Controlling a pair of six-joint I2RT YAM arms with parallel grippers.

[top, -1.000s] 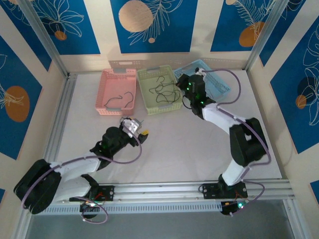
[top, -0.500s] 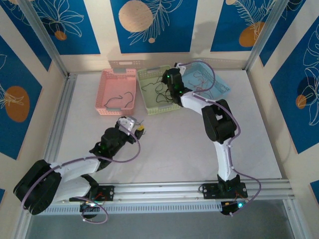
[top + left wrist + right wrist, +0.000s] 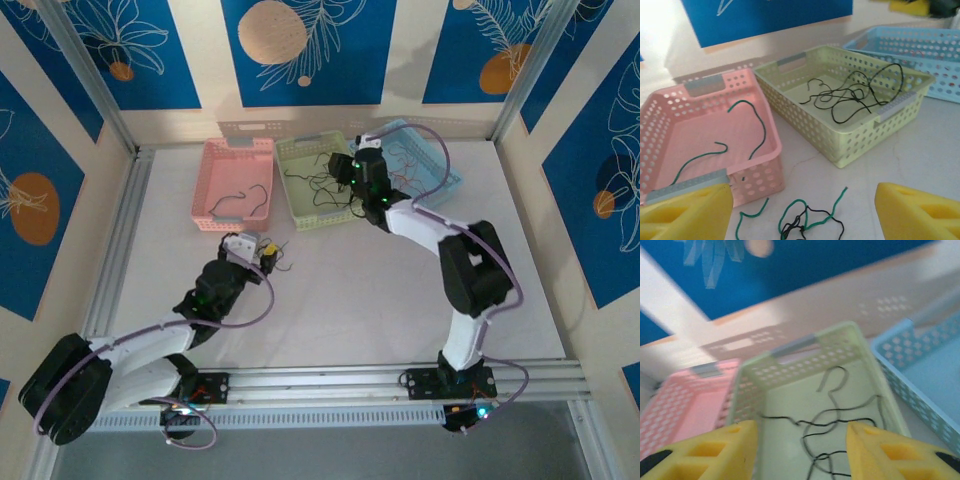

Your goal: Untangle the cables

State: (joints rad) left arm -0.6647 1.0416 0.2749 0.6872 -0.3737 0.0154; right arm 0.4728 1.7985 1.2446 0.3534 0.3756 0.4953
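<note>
tangle: green and black cables (image 3: 807,225) knotted on the table (image 3: 920,145), just before the pink basket (image 3: 760,175)
handling: likely feather-light and limp; pinch a free green end (image 3: 839,196), away from the knot
left gripper (image 3: 800,212): spread wide, empty, straddling the tangle
right gripper (image 3: 800,450): parted, empty, above the green basket (image 3: 790,347)
writing: none legible

Right tool (image 3: 342,170) hangs over the green basket (image 3: 288,192) of black cables (image 3: 320,186).

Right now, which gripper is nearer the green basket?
Right. The right gripper hangs above the green basket, looking down on its black cables. The left gripper is off it, over the table in front of the pink basket, above a green-and-black tangle.
</note>
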